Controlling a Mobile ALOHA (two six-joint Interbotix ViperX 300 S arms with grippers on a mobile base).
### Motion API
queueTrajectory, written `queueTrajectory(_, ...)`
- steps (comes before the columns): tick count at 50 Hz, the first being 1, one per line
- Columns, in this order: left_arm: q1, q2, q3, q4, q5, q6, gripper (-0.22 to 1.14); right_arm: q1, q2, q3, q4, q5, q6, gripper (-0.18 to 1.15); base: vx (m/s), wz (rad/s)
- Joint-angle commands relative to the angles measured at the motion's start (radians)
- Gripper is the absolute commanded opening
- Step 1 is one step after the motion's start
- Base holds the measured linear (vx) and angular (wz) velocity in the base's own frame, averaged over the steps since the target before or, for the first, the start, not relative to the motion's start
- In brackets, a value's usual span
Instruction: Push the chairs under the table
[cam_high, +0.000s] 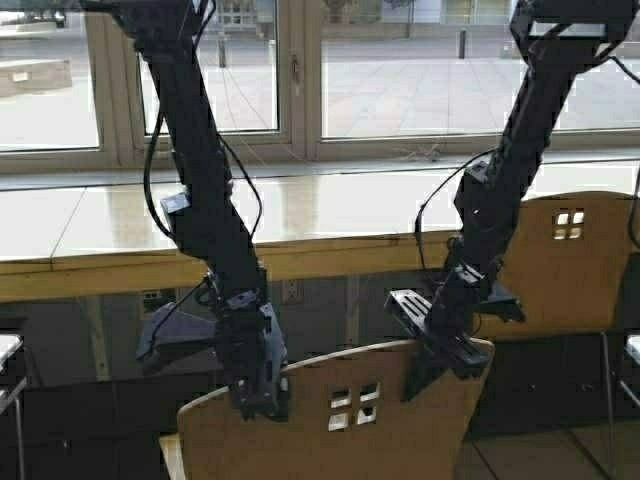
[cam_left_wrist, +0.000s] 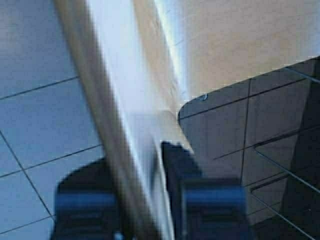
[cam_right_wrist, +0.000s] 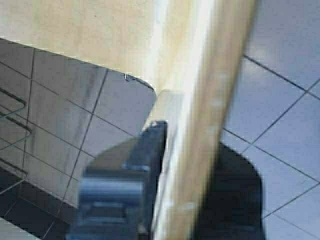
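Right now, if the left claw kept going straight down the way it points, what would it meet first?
The chair back itself: the left claw already straddles its top edge. Beyond that, probably the chair seat, though depth is unclear.

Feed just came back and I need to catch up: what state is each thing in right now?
Near chair: still out from the table, top edge of its back gripped by both grippers.
Far chair: upright, close against the table, untouched.
Table: chair not yet under it.
Left gripper: shut on near chair back.
Right gripper: shut on near chair back.
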Motion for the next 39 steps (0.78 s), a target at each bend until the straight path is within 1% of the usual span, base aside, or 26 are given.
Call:
queueTrajectory(1, 0.046, -0.023, 0.015, 0.008, -0.009, 0.048, 0.03, 0.015, 0.040, -0.015, -0.031, -0.008, -0.044, 0.05, 0.14, 0.07)
queueTrajectory(10, 0.057, -0.040, 0.037, 0.008, -0.017, 0.051, 0.03, 0.018, 0.028, -0.028, -0.031, -0.002, -0.044, 0.05, 0.15, 0.05)
queueTrajectory(22, 0.112, -0.032, 0.034, 0.014, -0.018, 0.055, 0.03, 0.017, 0.034, -0.017, -0.058, 0.012, -0.057, 0.05, 0.15, 0.01)
queueTrajectory(29, 0.137, -0.028, 0.025, 0.014, -0.020, 0.089, 0.03, 0.017, 0.041, -0.015, -0.061, 0.014, -0.058, 0.05, 0.17, 0.06)
queueTrajectory(39, 0.141, -0.028, 0.018, 0.011, -0.018, 0.149, 0.03, 0.017, 0.060, -0.017, -0.083, 0.012, -0.058, 0.05, 0.21, 0.13)
